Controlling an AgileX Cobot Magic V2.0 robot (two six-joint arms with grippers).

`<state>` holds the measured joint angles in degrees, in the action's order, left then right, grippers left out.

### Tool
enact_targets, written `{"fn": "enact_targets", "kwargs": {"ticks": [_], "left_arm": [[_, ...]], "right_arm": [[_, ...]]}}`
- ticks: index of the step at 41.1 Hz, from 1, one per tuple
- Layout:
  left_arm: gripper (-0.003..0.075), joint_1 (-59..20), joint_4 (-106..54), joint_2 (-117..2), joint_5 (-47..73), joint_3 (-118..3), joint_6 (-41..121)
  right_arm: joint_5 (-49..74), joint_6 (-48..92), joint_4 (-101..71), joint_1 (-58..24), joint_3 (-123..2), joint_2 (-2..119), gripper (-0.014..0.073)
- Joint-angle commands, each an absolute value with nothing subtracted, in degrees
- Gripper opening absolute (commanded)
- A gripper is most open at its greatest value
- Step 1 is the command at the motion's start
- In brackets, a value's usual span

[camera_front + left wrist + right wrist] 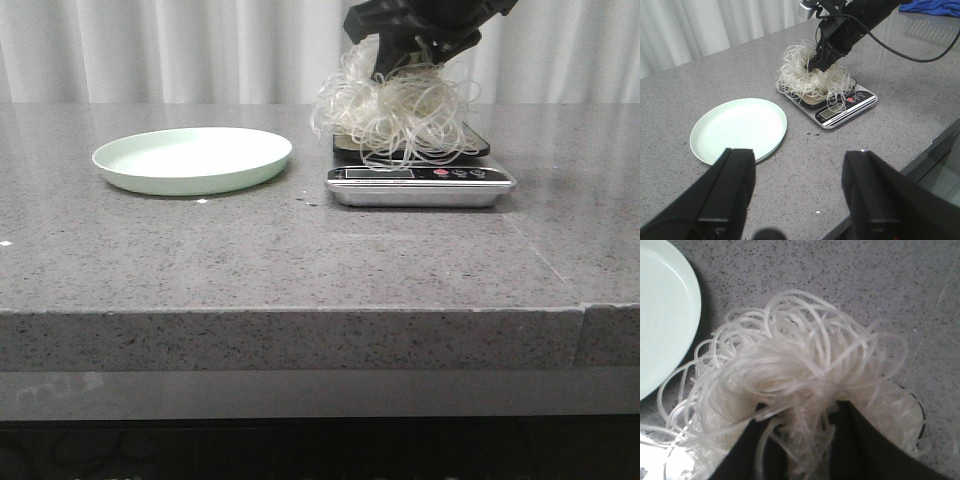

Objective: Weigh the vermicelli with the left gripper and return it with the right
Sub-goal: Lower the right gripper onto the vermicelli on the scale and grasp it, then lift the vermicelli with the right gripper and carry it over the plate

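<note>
The vermicelli (400,115) is a fluffy whitish tangle of looping strands on the silver kitchen scale (420,185), spilling over its display. My right gripper (400,60) comes down from above and is shut on the top of the mass. In the right wrist view its black fingers (860,440) pinch strands of the vermicelli (790,365) between them. The pale green plate (190,160) lies bare to the left of the scale. My left gripper (800,152) hangs open over bare table near the front edge, apart from the plate (737,130) and the scale (845,107).
The grey speckled counter (300,260) has a seam near its front right edge. A blue cloth (935,6) lies at the far back right. A black cable (910,55) trails from the right arm. White curtains hang behind the table.
</note>
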<state>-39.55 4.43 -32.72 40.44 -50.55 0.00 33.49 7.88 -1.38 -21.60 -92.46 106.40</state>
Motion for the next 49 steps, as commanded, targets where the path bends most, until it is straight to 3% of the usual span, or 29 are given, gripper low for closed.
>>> {"fn": "enact_targets", "kwargs": {"ticks": [1, 21, 36, 49], "left_arm": [[0.0452, -39.89, 4.53, -32.87, 35.96, -52.0, -0.42], [0.0452, -39.89, 4.53, -32.87, 35.96, -52.0, -0.42], [0.0452, -39.89, 4.53, -32.87, 35.85, -52.0, -0.42], [0.0452, -39.89, 4.53, -32.87, 35.85, -52.0, -0.42]], "right_arm": [[32.38, 8.46, -0.81, -21.46, -94.34, 104.02, 0.0157], [40.32, 8.46, -9.95, -22.84, -111.36, 102.45, 0.0159], [35.18, 8.61, -14.06, -30.88, -122.21, 107.64, 0.0159], [26.65, 8.83, -11.21, -35.37, -123.37, 115.24, 0.0159]]}}
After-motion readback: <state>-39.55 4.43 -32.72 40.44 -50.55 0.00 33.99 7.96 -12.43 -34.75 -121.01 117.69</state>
